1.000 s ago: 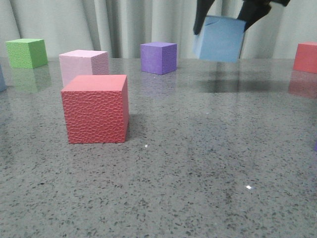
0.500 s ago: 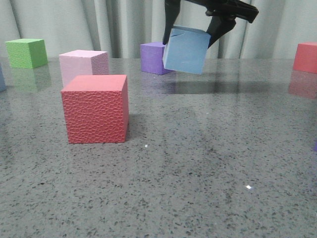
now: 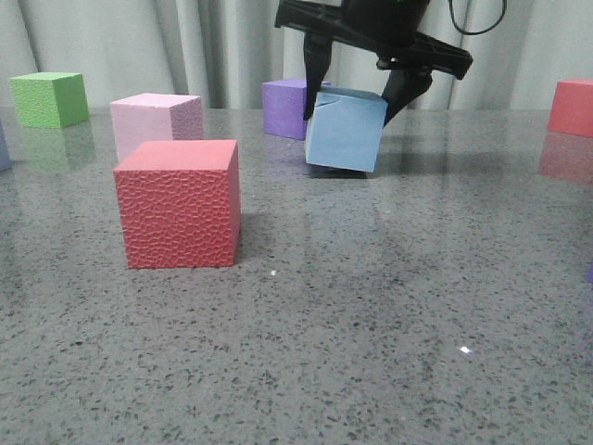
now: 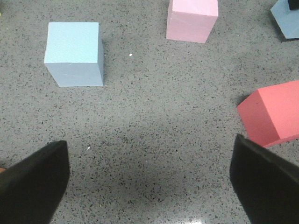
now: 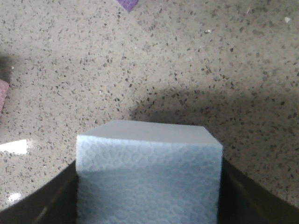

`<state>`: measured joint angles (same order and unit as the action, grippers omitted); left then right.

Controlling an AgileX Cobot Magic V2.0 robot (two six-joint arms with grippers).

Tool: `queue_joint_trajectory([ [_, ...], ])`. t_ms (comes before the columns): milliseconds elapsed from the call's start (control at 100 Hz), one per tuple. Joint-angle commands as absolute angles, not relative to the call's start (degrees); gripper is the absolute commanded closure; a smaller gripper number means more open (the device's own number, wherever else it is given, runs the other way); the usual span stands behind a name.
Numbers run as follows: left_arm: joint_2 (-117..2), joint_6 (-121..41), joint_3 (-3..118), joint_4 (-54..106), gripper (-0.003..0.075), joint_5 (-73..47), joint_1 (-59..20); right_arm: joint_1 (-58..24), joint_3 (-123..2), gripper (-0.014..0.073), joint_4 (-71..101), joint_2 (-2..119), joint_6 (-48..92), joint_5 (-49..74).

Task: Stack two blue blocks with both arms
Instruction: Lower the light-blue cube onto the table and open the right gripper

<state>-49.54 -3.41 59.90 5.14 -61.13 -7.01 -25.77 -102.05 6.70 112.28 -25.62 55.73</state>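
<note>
Front view first: your right gripper [image 3: 357, 93] grips a pale sky-blue foam cube [image 3: 345, 130], tilted, low over the speckled grey table [image 3: 371, 324], near a purple cube [image 3: 289, 104]. A textured red cube [image 3: 178, 204] sits closer. Left wrist view: your left gripper [image 4: 149, 182] is spread wide with nothing between its fingers; the second sky-blue cube [image 4: 74, 53] rests on the table ahead, beside a pink cube [image 4: 191, 18]. Right wrist view: the held cube [image 5: 148, 175] fills the gap between the fingers.
</note>
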Motion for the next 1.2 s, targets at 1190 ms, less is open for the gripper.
queue_joint_trajectory([
  [1190,-49.46,-3.43,61.82,6.13,0.0057,-57.78,-7.35,-25.81,-103.89,0.0003,7.00,109.14,-26.27,52.57],
])
